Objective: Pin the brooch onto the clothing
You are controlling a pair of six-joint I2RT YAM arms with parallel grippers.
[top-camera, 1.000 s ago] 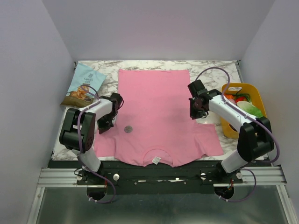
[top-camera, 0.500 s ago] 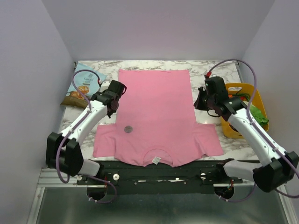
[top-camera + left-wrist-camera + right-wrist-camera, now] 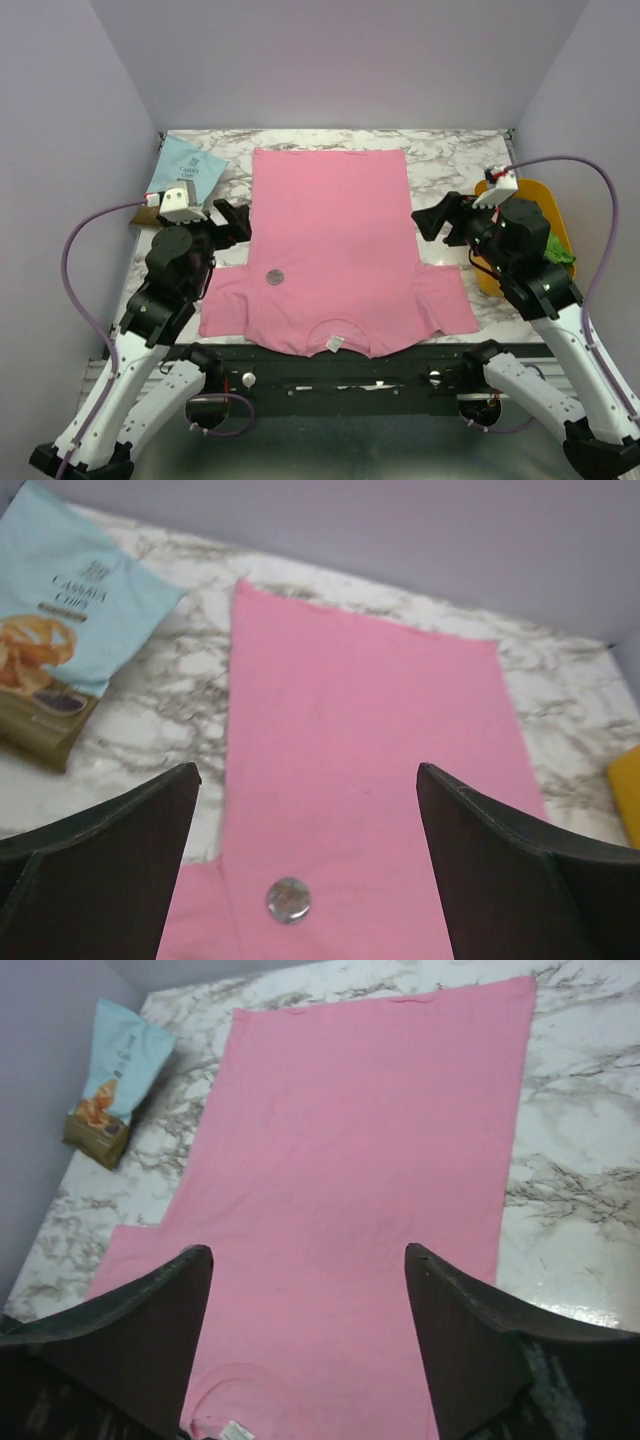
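Starting with the biggest thing, Mia: what carries it all?

A marble-patterned table [image 3: 455,160], Tom. The clothing [image 3: 335,215], a pink T-shirt, lies flat over most of it, neckline at the near edge, hem toward the back wall.

And at the sides?

A yellow basket [image 3: 550,200] stands at the table's right edge, beside the shirt but apart from it; its contents I cannot make out. A light blue bag of chips [image 3: 190,165] lies at the far left corner.

How do the claws stand?

Both spread wide, held up off the fabric. The left claw [image 3: 308,772] hangs by the shirt's left edge, above the sleeve; the right claw [image 3: 308,1250] hangs by the right edge, about level with it.

Where is the brooch?

The brooch [image 3: 274,276], a small grey disc, lies on the shirt's chest, left of the middle, near the left claw yet clear of it. Whether it is pinned I cannot tell. Smaller still, a white label [image 3: 334,343] sits inside the neckline
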